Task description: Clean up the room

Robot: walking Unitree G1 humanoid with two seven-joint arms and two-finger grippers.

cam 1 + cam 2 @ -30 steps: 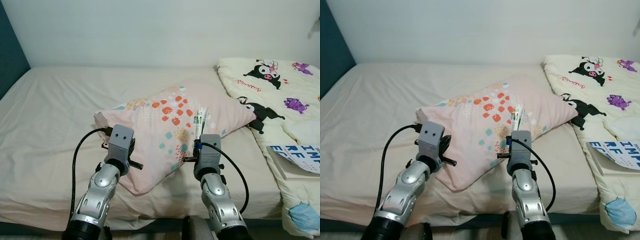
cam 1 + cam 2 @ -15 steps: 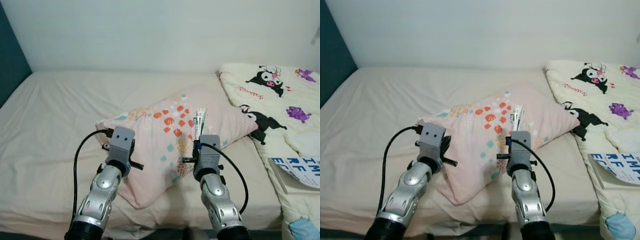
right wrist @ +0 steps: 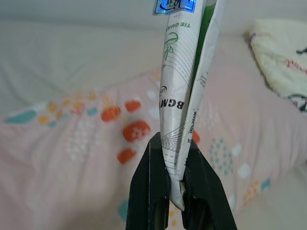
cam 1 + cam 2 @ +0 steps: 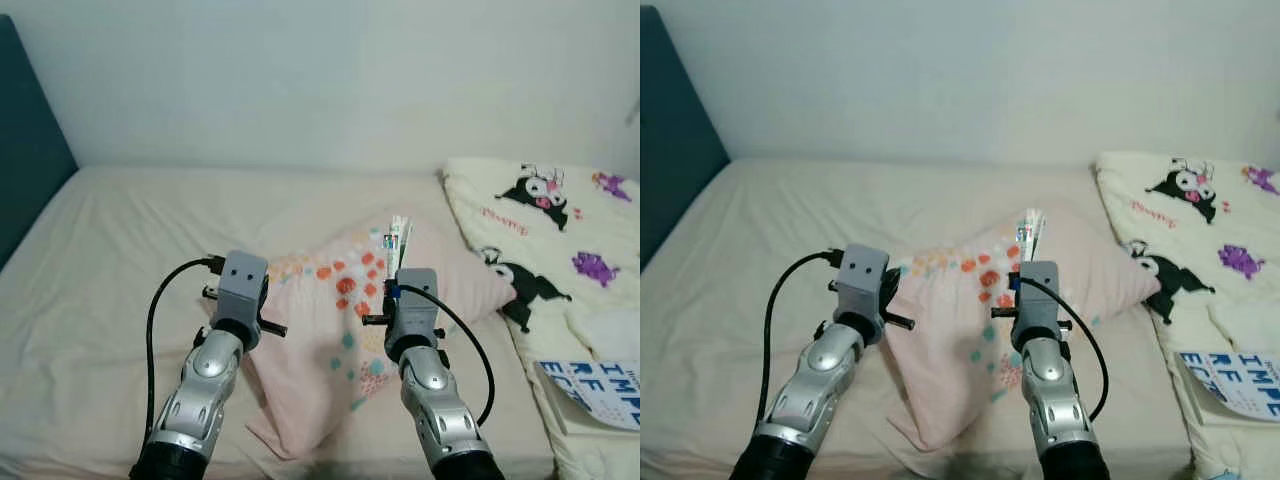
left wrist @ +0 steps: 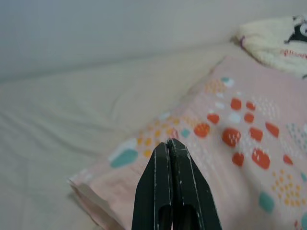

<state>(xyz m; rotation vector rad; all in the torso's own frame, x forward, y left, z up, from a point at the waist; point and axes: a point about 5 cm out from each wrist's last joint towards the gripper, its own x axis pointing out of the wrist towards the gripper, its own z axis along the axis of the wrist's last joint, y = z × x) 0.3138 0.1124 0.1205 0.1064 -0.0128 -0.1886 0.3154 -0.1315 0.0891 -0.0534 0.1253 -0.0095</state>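
Note:
A pink pillow (image 4: pixel 330 330) with orange and teal spots lies on the beige bed (image 4: pixel 120 250) right before me. My right gripper (image 3: pixel 173 141) is shut on a folded white and green printed wrapper (image 3: pixel 184 72), held upright above the pillow's right half; the wrapper (image 4: pixel 398 235) sticks up past the wrist. My left gripper (image 5: pixel 169 142) is shut, its fingers pressed together with nothing visible between them. It hovers over the pillow's left part (image 5: pixel 240 124), near its edge.
A cream quilt (image 4: pixel 560 230) with cartoon characters covers the bed's right side, and a printed booklet (image 4: pixel 600 385) lies on it near the front. A dark blue headboard (image 4: pixel 30 170) stands at the left. The white wall runs behind the bed.
The head view has tilted up and the bed's front edge has left the picture. Both arms stay over the pillow, the right one still holding the wrapper.

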